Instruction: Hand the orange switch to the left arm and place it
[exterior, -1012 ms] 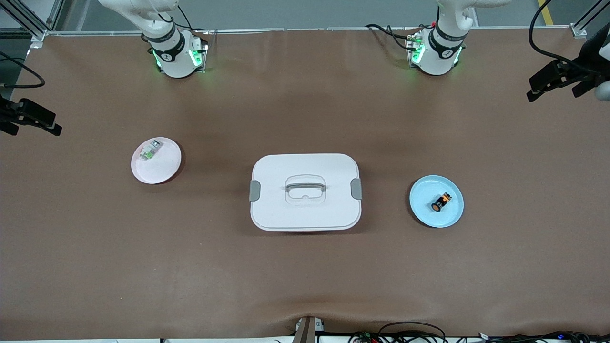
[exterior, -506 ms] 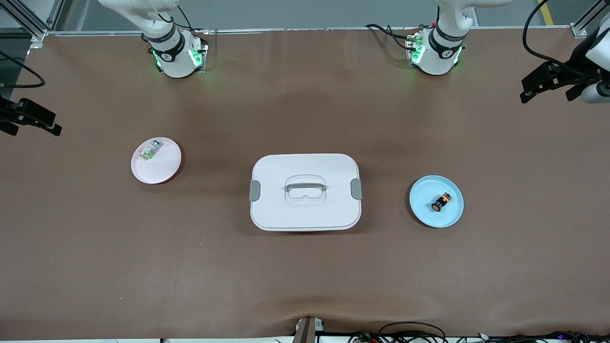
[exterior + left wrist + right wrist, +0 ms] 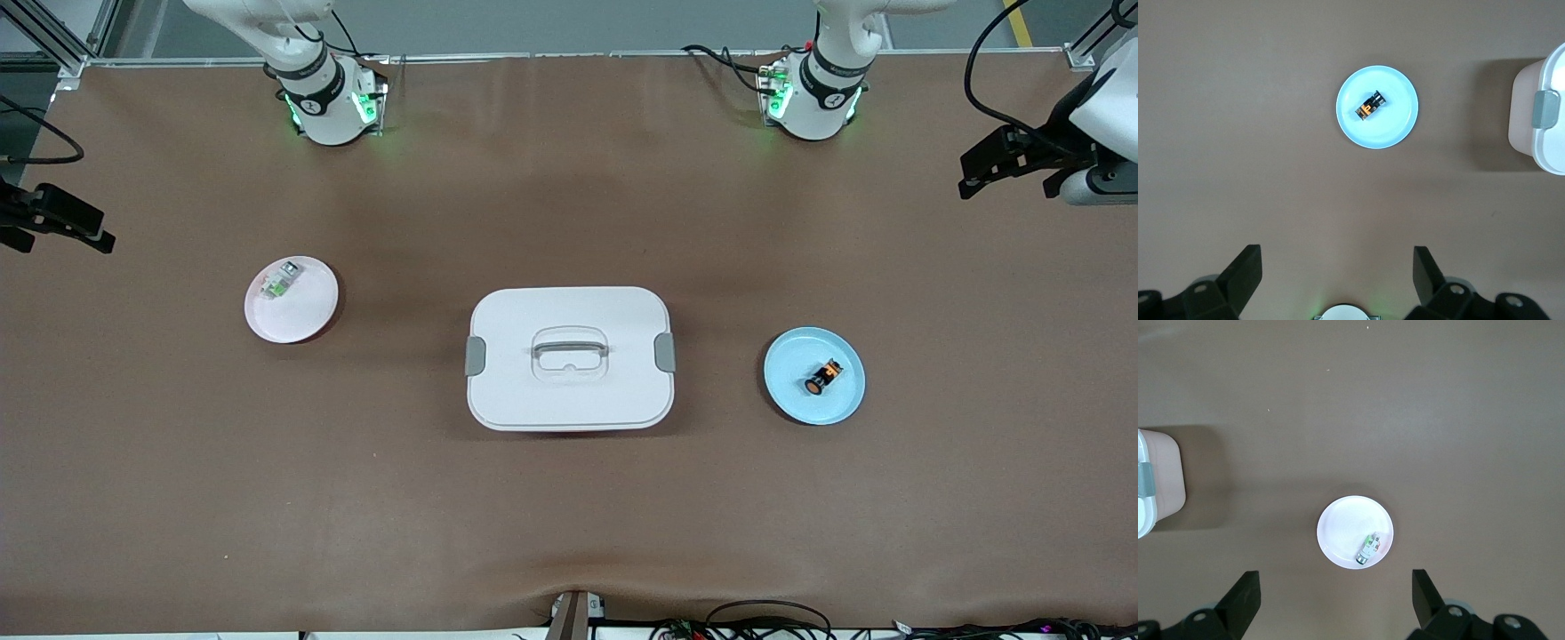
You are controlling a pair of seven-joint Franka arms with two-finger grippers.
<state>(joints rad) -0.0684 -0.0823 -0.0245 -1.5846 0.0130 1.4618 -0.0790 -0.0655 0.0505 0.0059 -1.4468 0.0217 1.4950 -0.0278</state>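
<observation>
White box (image 3: pixel 569 357) is sitting mid-worktop between our arms; the orange switch (image 3: pixel 823 378) is lying on the blue plate (image 3: pixel 794 391). Left gripper (image 3: pixel 1337 273) and right gripper (image 3: pixel 1335 590) are hanging with fingers released. Crossing low, we risk clipping the box.

A brown mat covers the whole surface (image 3: pixel 569 533), lit evenly from overhead. Grey floor (image 3: pixel 569 22) shows along its upper edge, with metal framing (image 3: pixel 53 36) at the corners and cables (image 3: pixel 765 618) trailing along the near edge.
</observation>
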